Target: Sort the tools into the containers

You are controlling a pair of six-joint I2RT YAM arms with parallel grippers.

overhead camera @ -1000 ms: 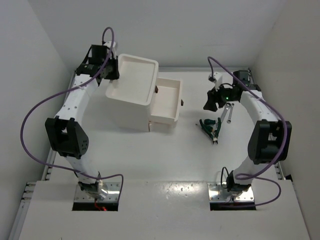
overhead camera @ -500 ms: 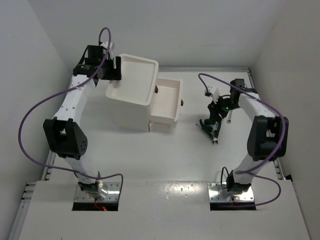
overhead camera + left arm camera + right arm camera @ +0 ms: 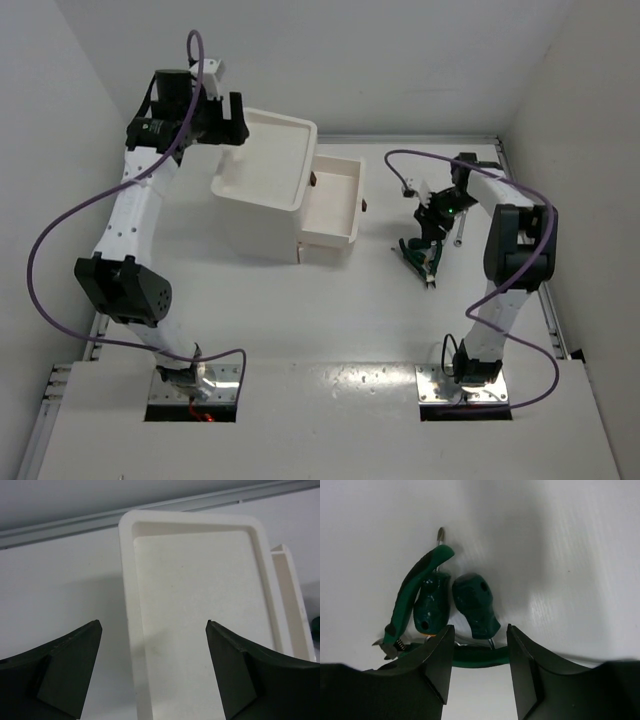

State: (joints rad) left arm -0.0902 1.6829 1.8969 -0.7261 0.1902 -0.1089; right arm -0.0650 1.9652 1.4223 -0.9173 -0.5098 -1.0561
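The overhead camera looks down from high above the near edge, at 6 o'clock, and takes in the whole counter point(image 3: 330, 320). The left wrist camera hangs close over the white tray point(image 3: 195, 610) at 11 o'clock. The right wrist camera sits closer still over the green-handled tools point(image 3: 432, 605) at 3 o'clock. The overhead view shares both spots.

White drawer unit point(image 3: 262, 190), dark green-handled pliers point(image 3: 412, 587), purple cable point(image 3: 189, 50), white table point(image 3: 330, 310).

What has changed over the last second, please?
The left gripper opened and drew back from the left rim of the drawer unit. The right gripper came down over the green-handled tools, jaws narrowing astride one handle, nothing gripped yet. The unit, its open drawer and the tools stayed put.
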